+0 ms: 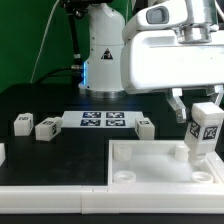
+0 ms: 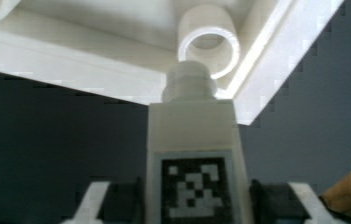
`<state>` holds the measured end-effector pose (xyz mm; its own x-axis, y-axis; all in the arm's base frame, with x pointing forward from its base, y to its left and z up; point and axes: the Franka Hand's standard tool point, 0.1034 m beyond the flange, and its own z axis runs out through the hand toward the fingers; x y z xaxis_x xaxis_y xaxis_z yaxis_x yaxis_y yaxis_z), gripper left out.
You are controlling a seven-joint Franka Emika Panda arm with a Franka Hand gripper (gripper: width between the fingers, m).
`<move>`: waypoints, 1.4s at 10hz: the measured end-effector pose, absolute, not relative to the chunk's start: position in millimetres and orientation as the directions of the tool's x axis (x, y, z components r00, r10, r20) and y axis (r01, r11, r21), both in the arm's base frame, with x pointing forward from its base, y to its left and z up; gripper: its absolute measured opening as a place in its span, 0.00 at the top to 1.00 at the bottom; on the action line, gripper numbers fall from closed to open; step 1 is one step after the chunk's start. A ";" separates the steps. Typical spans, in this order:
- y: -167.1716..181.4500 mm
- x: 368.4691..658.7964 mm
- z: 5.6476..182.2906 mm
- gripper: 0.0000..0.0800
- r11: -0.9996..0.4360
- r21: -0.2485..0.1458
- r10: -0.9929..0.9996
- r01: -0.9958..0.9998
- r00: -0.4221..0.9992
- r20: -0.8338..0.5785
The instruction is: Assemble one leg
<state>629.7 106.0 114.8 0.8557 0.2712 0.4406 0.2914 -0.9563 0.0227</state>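
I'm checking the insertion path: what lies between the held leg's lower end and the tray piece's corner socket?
Nothing. In the wrist view the leg points straight at the round socket with no part between; contact can't be told.

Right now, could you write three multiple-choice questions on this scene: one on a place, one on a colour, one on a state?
1. Where is the held leg?
A. on the marker board
B. over the tray, at the exterior view's right
C. flat on the table, at the exterior view's left

2. What colour is the table?
A. black
B. red
C. yellow

3. How is the gripper?
A. open, empty
B. shut on the leg
C. shut on the tray

Answers: B, the leg's lower end is at a corner socket; A, the bare surface around the parts is black; B, the fingers flank the upright leg on both sides.
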 end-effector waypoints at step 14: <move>116.0 624.5 89.7 0.64 -0.955 0.036 0.274 0.295 0.827 0.492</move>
